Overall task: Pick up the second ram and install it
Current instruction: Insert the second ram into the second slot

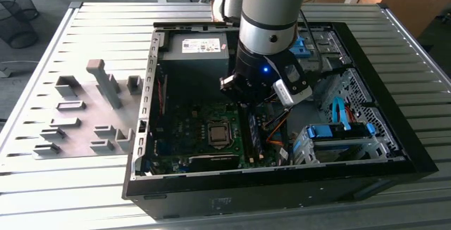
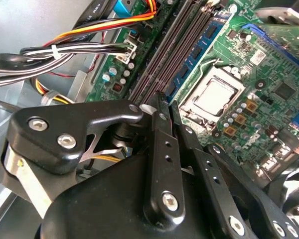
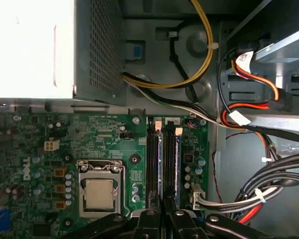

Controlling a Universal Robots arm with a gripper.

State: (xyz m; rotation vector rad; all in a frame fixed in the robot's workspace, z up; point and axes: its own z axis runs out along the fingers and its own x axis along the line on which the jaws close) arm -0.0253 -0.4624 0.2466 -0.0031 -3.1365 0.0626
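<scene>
So the gripper [image 1: 248,101] is parked low inside the case with its tips drawn together, and nothing can be made out pinched between them. The second ram [image 1: 254,137] is found standing in its slot straight below, just to the exterior view's right of the CPU socket [image 1: 219,133]. Its long axis is laid far-to-near, lined up under the tips in the first wrist view.

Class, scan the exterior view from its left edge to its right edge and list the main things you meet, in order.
Grey plastic fixture blocks → silver processor socket on the green motherboard → long dark memory stick in its slot → bright blue drive-bay clips.
</scene>
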